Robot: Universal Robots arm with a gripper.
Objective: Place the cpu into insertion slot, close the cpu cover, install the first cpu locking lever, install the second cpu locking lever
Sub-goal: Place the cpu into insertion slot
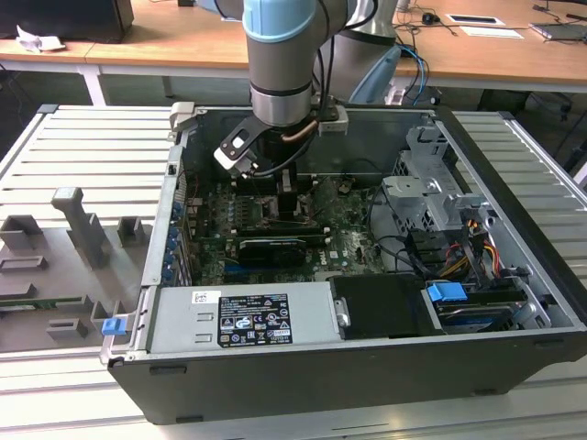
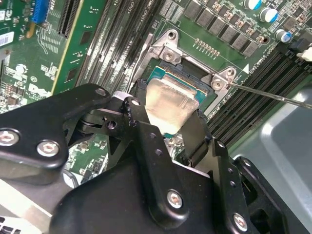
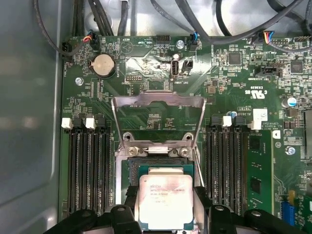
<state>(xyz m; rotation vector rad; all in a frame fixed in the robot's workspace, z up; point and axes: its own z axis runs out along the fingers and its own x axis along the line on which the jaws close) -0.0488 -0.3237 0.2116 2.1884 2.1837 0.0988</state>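
The cpu [image 3: 165,197] [image 2: 168,100], a silver-topped square chip on a green base, sits between my gripper's black fingers [image 2: 195,131]. My gripper [image 3: 165,207] [image 2: 168,114] is shut on it, directly over the insertion slot [image 3: 129,170], whose dark rim shows around the chip. I cannot tell if the chip is seated or just above the slot. The cpu cover [image 3: 158,101] stands swung open beyond the slot. A thin metal locking lever [image 2: 273,96] juts out free beside the socket. In the exterior view my gripper [image 1: 292,197] reaches down into the computer case.
Black memory slots [image 3: 87,165] [image 3: 226,161] flank the socket on both sides. A coin battery [image 3: 104,65] and cables [image 3: 195,19] lie beyond the cover. The case holds a power supply [image 1: 243,316] and drive cage [image 1: 431,197]. A grey fixture [image 1: 73,238] lies at the exterior view's left.
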